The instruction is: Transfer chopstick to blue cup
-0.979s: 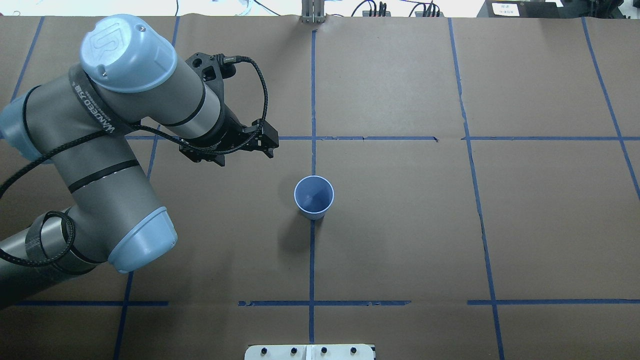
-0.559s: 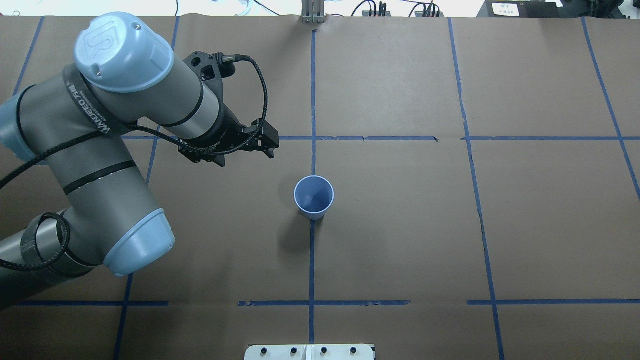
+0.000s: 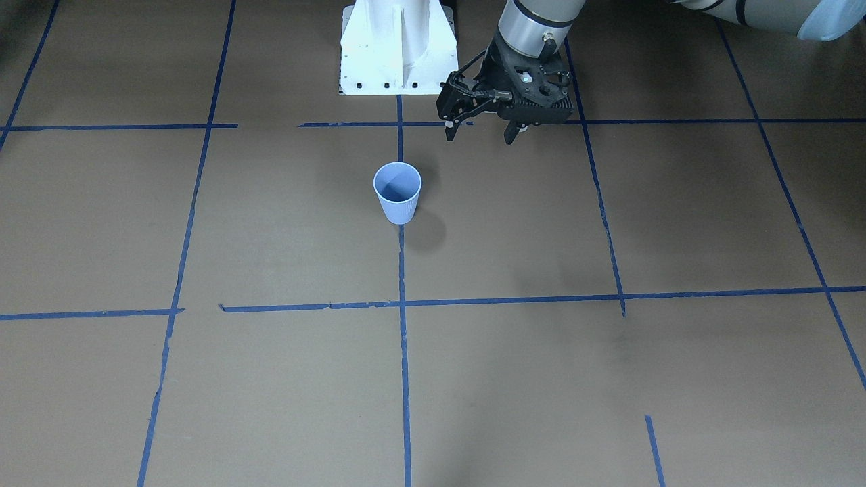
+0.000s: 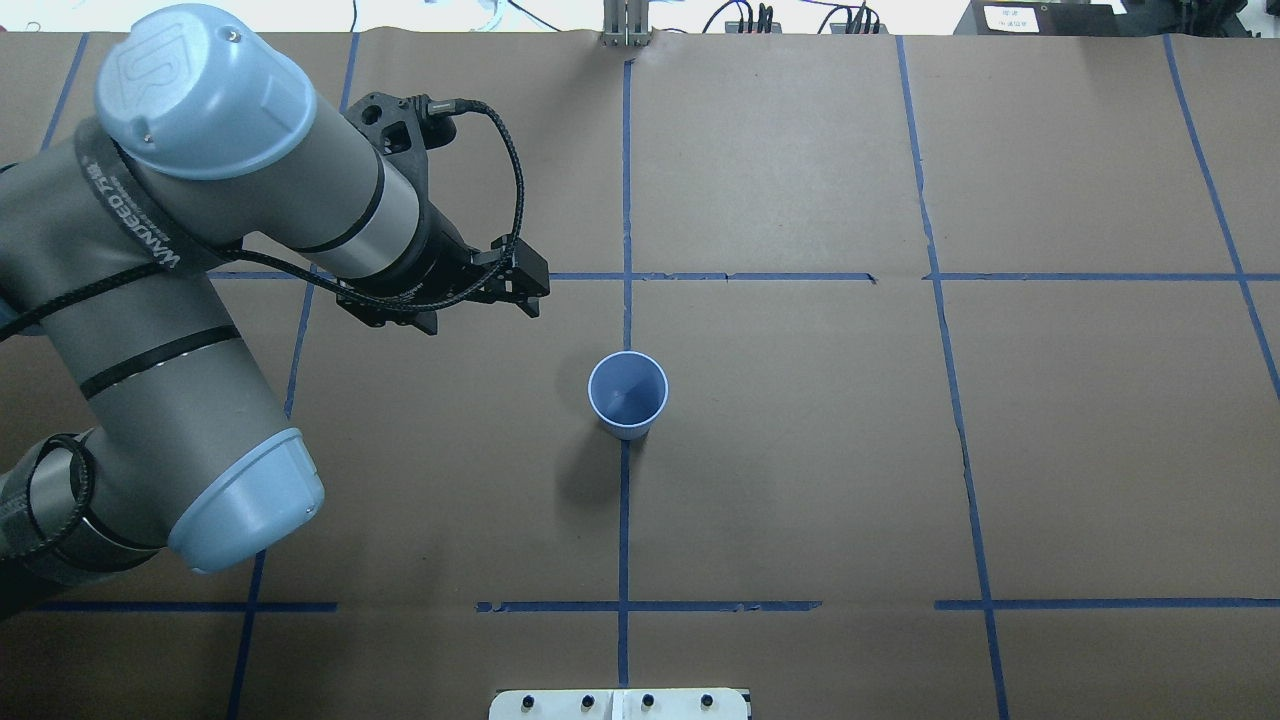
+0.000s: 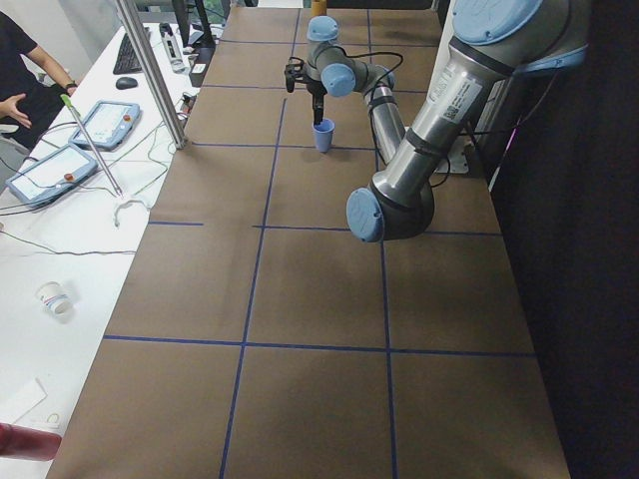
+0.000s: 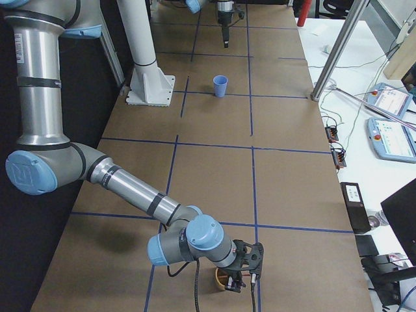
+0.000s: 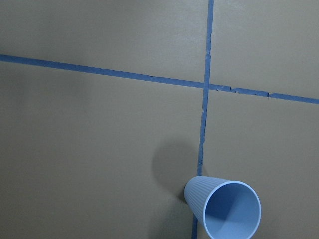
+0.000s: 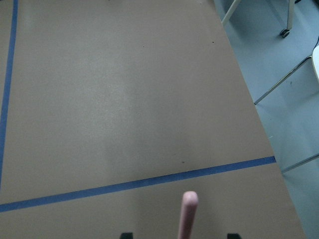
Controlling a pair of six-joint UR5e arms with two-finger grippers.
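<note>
The blue cup stands upright and empty at the table's middle, on a tape line; it also shows in the front view and the left wrist view. My left gripper is open and empty, hovering off the cup's left-far side in the overhead view. My right gripper is at the table's far right end, low over a small brown holder. In the right wrist view the pinkish chopstick tip stands between the wide-apart fingertips, untouched.
The white robot base stands behind the cup. The table's edge and the floor lie just past the right gripper. A metal post and a side desk with tablets border the operators' side.
My left arm has moved only slightly. Its gripper has risen slightly. The cup has not moved.
</note>
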